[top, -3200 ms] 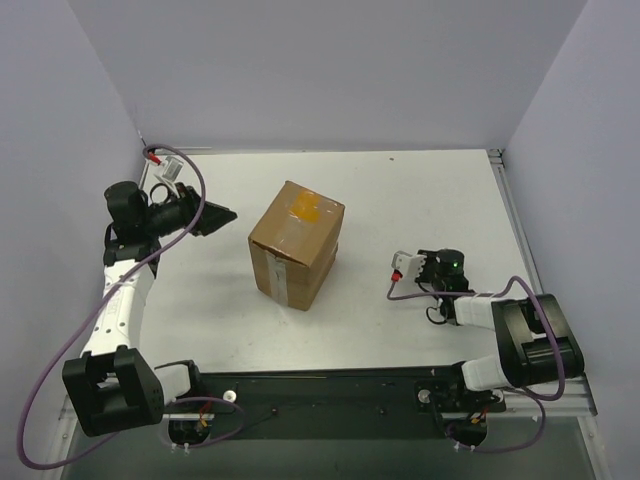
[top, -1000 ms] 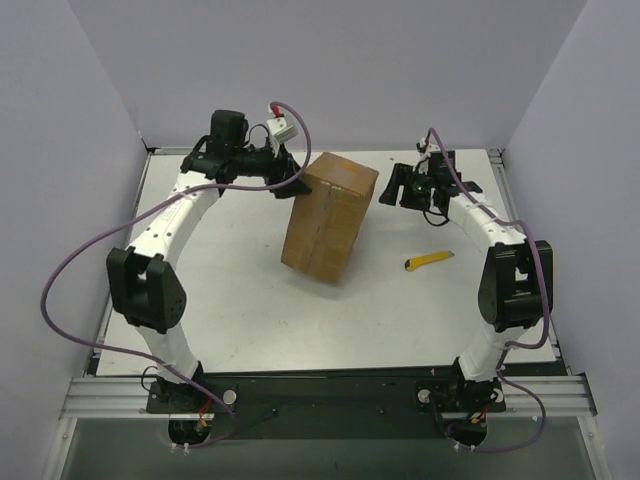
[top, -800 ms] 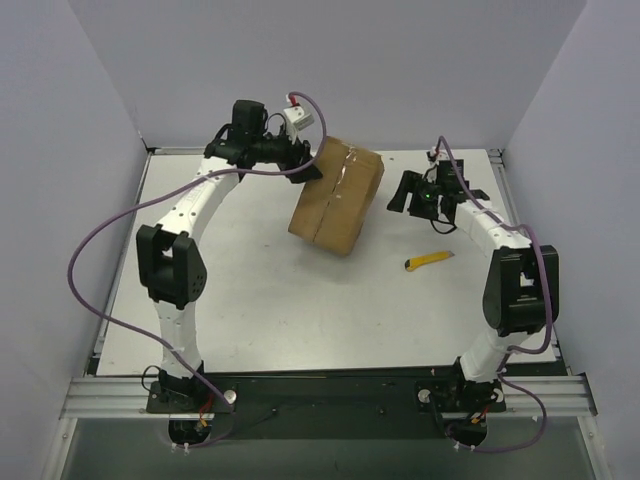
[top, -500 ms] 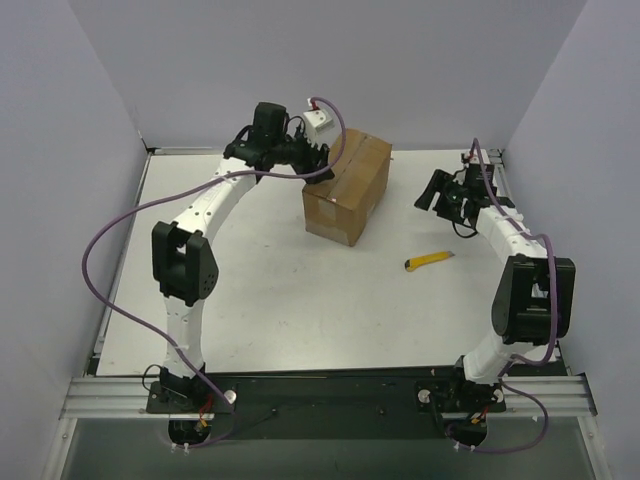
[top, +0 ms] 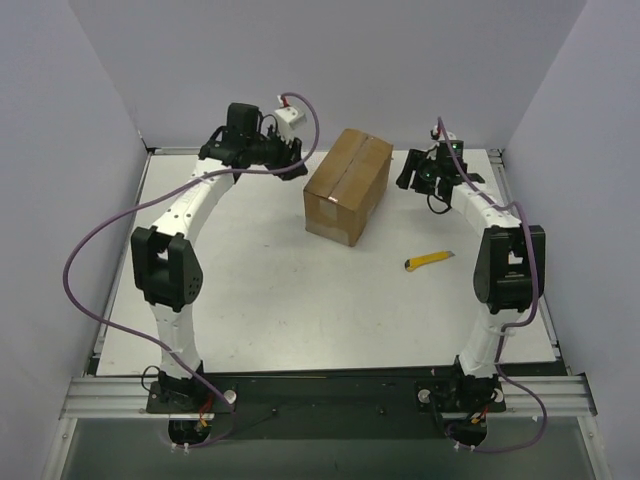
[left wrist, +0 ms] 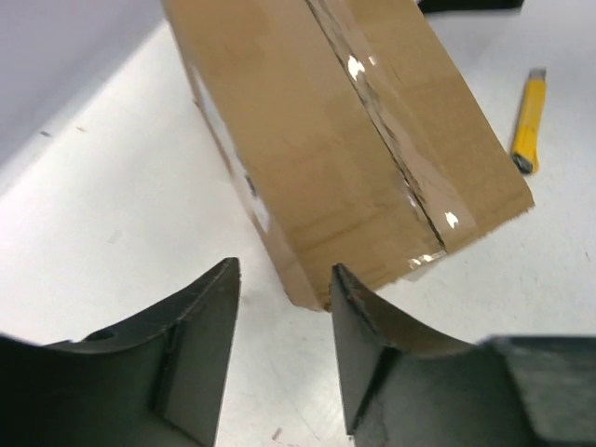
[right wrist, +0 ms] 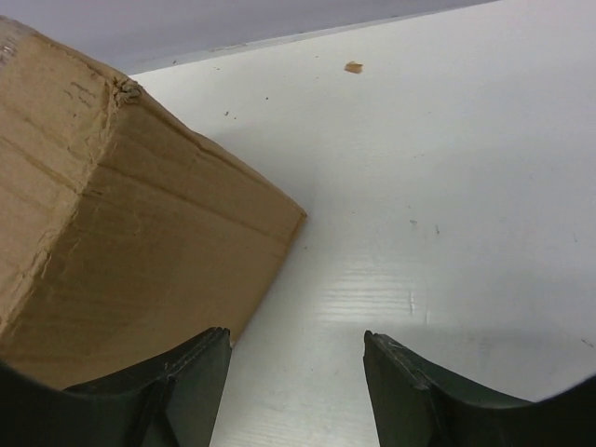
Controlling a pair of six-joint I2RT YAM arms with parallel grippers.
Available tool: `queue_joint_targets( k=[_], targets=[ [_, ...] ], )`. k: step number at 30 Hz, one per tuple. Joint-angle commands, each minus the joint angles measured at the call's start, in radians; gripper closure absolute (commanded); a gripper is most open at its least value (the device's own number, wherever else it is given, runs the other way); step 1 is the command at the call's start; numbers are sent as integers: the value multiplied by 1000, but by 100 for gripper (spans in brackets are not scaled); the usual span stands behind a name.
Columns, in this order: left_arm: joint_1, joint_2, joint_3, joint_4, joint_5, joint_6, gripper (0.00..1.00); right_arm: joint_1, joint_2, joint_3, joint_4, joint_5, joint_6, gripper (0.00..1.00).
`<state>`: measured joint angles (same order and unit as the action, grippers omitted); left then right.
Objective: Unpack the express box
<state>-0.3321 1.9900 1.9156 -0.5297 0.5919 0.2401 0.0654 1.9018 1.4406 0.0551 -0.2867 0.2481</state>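
Two grippers stood spread, empty: left gripper (top: 297, 165), right gripper (top: 407, 181) flanking box (top: 347, 185). Uneven push could have skidded box toward knife (top: 430, 262).

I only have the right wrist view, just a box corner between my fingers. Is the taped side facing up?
Observer: Yes. The box lies flat with its tape seam on the top face, running lengthwise.
Operator: Where's the knife?
Observer: The yellow knife lies on the table, right of the box and nearer the arm bases, apart from it.
Operator: And the left hand?
Observer: The left hand is open at the box's left side, gripping nothing.
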Motion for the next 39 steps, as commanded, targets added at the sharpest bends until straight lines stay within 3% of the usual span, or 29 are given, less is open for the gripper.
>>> queue_joint_targets(
  k=[1, 4, 7, 9, 10, 14, 20, 22, 28, 32, 36, 39],
  targets=[
    [34, 91, 180, 97, 81, -50, 53, 42, 49, 78, 35, 64, -49, 41],
    [42, 189, 255, 109, 126, -19, 74, 63, 85, 104, 45, 93, -61, 38],
    [36, 289, 338, 103, 17, 4, 92, 74, 112, 119, 54, 92, -27, 36],
    [28, 320, 350, 114, -53, 25, 91, 85, 126, 124, 51, 75, -26, 36],
    [18, 337, 349, 114, -64, 40, 81, 91, 126, 121, 52, 64, -30, 36],
    [1, 325, 297, 106, -9, 31, 64, 129, 109, 81, 49, 64, -76, 36],
    [-15, 204, 121, 111, 117, 16, 60, 174, 28, -38, 32, 18, -78, 36],
    [-30, 132, 57, 89, 129, 76, 59, 182, -15, -78, 34, -2, -79, 36],
    [-76, -118, -318, 152, 155, 237, 57, 209, -124, -204, 31, -65, -116, 36],
    [-110, -252, -516, 82, 129, 398, 57, 211, -184, -270, 12, -83, -121, 36],
    [-104, -405, -680, 94, 50, 320, 56, 209, -240, -331, -20, -77, -110, 35],
    [-68, -489, -733, 65, 11, 303, 53, 205, -293, -327, -88, -66, -122, 29]
  ],
)
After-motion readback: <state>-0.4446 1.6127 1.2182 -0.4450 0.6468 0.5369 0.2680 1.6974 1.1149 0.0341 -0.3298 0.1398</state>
